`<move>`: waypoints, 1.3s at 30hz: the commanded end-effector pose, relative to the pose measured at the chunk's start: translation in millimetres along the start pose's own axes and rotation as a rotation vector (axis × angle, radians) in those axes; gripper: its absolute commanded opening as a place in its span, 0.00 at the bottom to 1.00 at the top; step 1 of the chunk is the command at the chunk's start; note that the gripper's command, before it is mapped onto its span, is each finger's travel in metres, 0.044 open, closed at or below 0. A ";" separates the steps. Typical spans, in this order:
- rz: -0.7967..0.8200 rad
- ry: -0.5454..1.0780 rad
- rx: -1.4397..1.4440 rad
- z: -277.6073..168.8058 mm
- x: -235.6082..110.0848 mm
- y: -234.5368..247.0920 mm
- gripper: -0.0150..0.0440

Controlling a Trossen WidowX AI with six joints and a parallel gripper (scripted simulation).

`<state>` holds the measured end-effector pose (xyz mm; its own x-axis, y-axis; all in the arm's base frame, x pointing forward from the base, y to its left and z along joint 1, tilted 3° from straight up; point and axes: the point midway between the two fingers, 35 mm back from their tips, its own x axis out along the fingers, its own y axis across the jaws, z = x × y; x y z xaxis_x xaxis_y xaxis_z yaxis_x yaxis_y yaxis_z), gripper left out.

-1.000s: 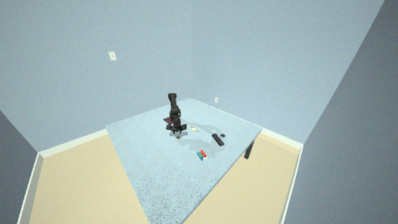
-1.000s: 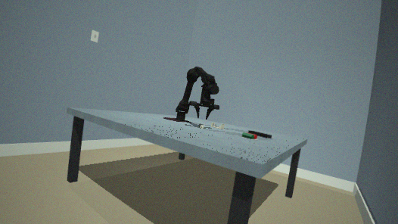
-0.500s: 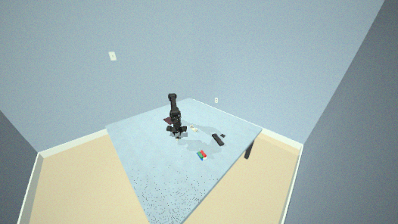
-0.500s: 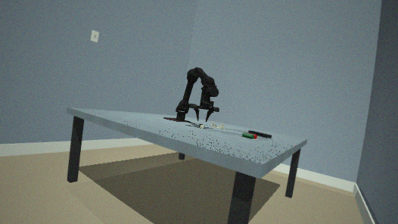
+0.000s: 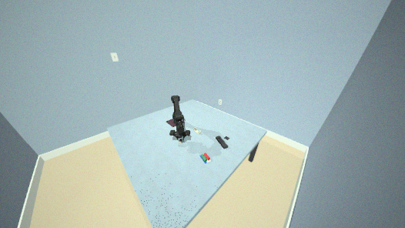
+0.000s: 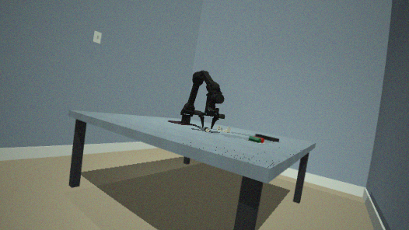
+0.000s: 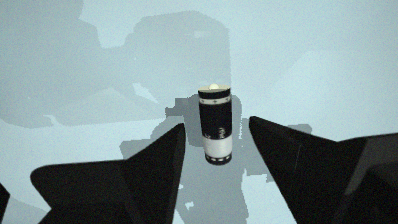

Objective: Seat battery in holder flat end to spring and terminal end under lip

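- Where the next move hinges: battery lies flat on the table directly between the two black fingers of the gripper, seen from wrist cam. Not touching either one; a gap shows on both sides.
- Long axis: runs away from the wrist, roughly parallel to the fingers, so closing would squeeze across the cylinder's width. Nub (terminal) end points away from the hand; flat end sits nearer the palm.
- Gripper state: fingers stand apart, about half spread, w/ nothing held. Judgement: pre-grasp, tips low around the battery; remaining descent, if any, can't be told.
- Arm: single unit, bent over, gripper pointing down at the table near its own base.
- Holder: a small pale item lies just beside the arm on the top view; probably the holder, but too small to confirm. Not in wrist view.
- Other stock on table: dark bar w/ small dark chip next to it; red/green/blue block nearer the table's front; maroon pad under the arm's base.
- Surface: pale blue-grey top, dark speckling toward the near end, dark legs.
- Room: blue-grey walls, tan floor, white skirting, wall plate high up, a 2nd plate low by the table corner.
- Task progress, est.: early; battery not yet picked up, seating still to do.
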<state>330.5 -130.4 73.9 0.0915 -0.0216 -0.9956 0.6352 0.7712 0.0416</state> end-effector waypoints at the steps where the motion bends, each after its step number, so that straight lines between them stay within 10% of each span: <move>1: 0.000 0.015 0.004 -2.7 10.0 -0.1 0.67; 16: 0.000 0.015 0.004 -3.2 15.5 -0.3 0.39; 39: 0.006 0.018 -0.163 -34.7 -42.7 53.6 0.39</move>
<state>334.4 -83.9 109.8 0.0740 -0.0011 -0.9973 0.5403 0.8406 0.0392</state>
